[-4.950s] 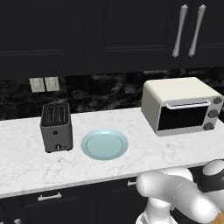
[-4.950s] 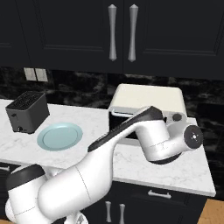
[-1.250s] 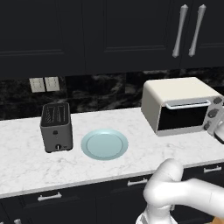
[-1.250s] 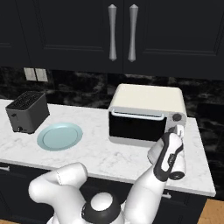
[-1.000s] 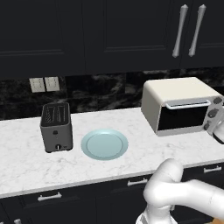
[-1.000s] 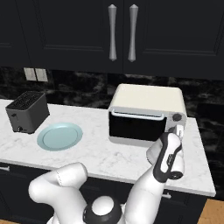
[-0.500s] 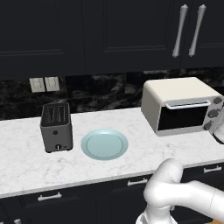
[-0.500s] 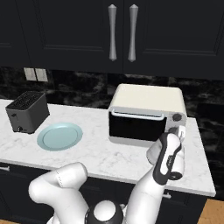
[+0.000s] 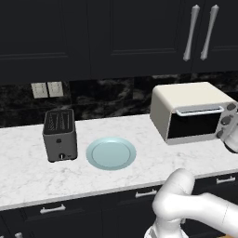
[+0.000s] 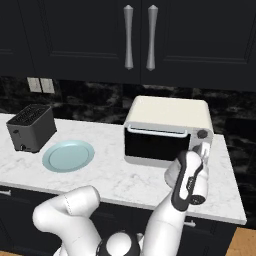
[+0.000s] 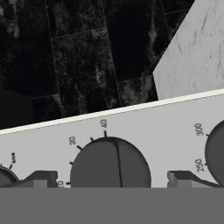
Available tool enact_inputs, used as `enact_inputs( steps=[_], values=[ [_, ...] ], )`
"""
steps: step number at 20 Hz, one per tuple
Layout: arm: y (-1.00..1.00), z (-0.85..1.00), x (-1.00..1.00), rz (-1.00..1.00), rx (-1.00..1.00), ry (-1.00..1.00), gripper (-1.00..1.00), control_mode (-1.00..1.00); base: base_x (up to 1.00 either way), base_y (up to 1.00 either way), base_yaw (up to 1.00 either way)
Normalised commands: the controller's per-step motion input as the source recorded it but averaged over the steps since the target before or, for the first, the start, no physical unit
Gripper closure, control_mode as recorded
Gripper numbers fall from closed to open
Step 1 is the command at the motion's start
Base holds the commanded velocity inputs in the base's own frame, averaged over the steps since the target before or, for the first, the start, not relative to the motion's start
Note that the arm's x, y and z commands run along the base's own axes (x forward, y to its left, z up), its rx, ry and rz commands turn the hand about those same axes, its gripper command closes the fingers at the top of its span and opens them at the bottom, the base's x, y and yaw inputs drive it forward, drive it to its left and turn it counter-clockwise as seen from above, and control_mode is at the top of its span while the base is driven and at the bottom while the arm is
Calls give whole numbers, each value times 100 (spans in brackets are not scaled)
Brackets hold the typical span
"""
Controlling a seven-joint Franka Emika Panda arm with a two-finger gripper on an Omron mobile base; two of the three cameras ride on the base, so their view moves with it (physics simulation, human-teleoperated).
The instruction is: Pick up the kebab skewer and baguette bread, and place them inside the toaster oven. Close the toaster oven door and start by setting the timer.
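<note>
Gripper jaws stand wide apart, one dark fingertip to each side of a round dark timer knob on the toaster oven, with nothing clamped between them; the spread looks chosen so the pads can straddle the dial before closing on it. In the hand view the knob sits squarely between the fingertips, ringed by minute marks, which suggests the hand is lined up for the last part of the job, setting the timer. The toaster oven door is shut, its bar handle lying along the top edge of the dark glass, so closing it appears done. The kebab skewer and the baguette bread cannot be made out through that dark glass; the pale blue plate on the marble counter is bare, so they are most likely already inside. From the right base view, the arm rises from low in the picture and bends up at the oven's right end, the hand pointing up and toward the control panel, close against it. In the left base view the wrist shows at the right edge beside the oven's knobs. A small dark slot toaster stands well apart on the far side of the plate.
</note>
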Motion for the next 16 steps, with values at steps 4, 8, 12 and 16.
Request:
enact_inputs(
  steps=[4,8,12,16],
  values=[
    [1,13,0,0,0,0,-100,-100,0,0,0],
    [0,2,0,0,0,0,-100,-100,0,0,0],
    [0,0,-2,0,1,0,100,-100,0,0,0],
    [0,0,-14,0,4,0,100,-100,0,0,0]
  ],
)
